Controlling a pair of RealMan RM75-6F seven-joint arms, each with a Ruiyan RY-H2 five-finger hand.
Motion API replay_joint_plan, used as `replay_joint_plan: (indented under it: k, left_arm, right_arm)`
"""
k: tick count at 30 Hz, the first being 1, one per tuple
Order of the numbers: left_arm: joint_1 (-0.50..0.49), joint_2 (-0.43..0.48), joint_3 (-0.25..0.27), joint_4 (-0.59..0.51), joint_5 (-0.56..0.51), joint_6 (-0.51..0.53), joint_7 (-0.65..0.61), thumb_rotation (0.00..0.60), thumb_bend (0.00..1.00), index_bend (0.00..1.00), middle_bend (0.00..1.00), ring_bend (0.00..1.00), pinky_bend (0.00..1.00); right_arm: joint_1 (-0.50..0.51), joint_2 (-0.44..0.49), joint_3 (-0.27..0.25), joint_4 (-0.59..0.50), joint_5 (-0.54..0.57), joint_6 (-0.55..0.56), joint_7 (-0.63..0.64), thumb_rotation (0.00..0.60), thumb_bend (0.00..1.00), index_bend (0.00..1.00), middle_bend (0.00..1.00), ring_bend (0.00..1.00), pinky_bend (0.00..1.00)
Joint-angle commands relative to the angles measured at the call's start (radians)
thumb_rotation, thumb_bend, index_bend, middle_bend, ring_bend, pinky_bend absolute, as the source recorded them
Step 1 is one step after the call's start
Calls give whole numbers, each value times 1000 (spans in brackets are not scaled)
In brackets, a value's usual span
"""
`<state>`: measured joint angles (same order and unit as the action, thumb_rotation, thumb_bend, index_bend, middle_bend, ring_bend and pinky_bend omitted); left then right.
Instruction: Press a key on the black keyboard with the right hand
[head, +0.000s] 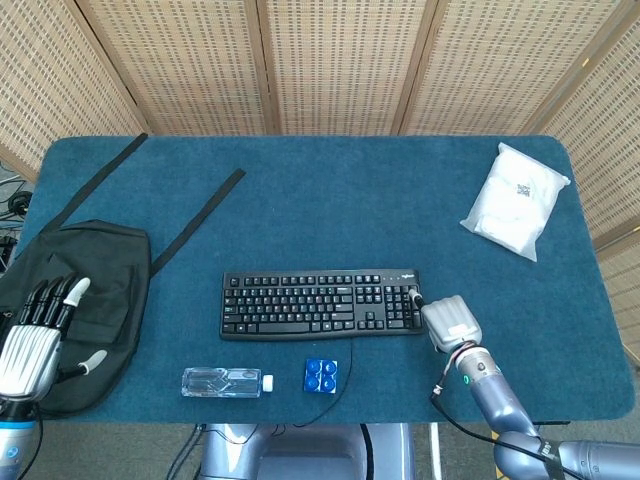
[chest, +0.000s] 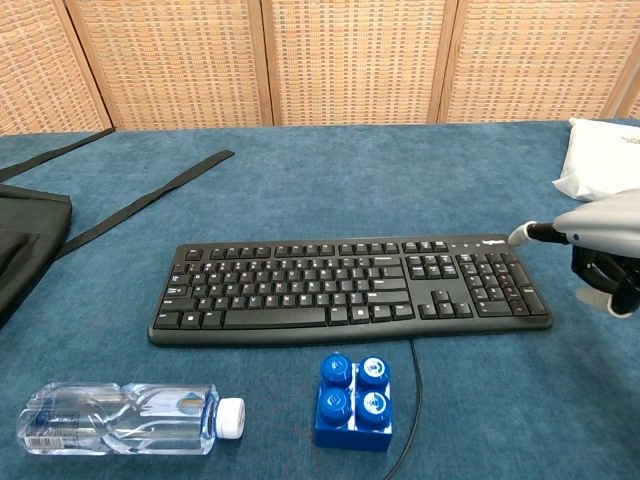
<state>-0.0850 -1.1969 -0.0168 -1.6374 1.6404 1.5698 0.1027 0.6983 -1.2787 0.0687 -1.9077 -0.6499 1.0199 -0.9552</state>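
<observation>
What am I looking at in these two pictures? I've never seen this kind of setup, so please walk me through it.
This is a two-armed robot with human-like hands, steered by a person, at a table covered in blue cloth. One picture looks down from the robot's head; the other looks forward from its chest.

On the table lie a black keyboard, a water bottle on its side, a blue block, a white packet at the far right, and a black bag with straps at the left.

The right hand points one finger at the keyboard's right end; whether it touches a key cannot be told. The left hand hovers over the bag, fingers apart. Neither holds anything.
</observation>
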Motion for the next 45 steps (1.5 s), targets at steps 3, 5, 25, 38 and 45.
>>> replay_joint_plan:
  k: [3, 5, 25, 38, 45]
  left_arm:
    - [-3, -2, -3, 3, -10, -7, -3, 600, 0, 0, 0, 0, 0]
    - [-4, -3, -5, 3, -12, -9, -3, 600, 0, 0, 0, 0, 0]
    - [-6, 0, -3, -1, -7, -6, -6, 600, 0, 0, 0, 0, 0]
    - [-10, 1, -5, -1, -14, -13, -8, 600, 0, 0, 0, 0, 0]
    - [-11, 2, -5, -2, -14, -13, -10, 600, 0, 0, 0, 0, 0]
  right_arm:
    - [27, -10, -9, 25, 32, -6, 3, 600, 570, 59, 740, 621, 482]
    - [34, -13, -12, 34, 43, -8, 6, 600, 570, 58, 740, 621, 482]
    - [59, -38, -66, 61, 53, 16, 48, 600, 571, 58, 740, 620, 482]
    - [78, -72, -85, 74, 62, 27, 55, 600, 575, 58, 740, 621, 482]
    - [88, -85, -90, 81, 69, 34, 56, 600, 571, 58, 740, 621, 482]
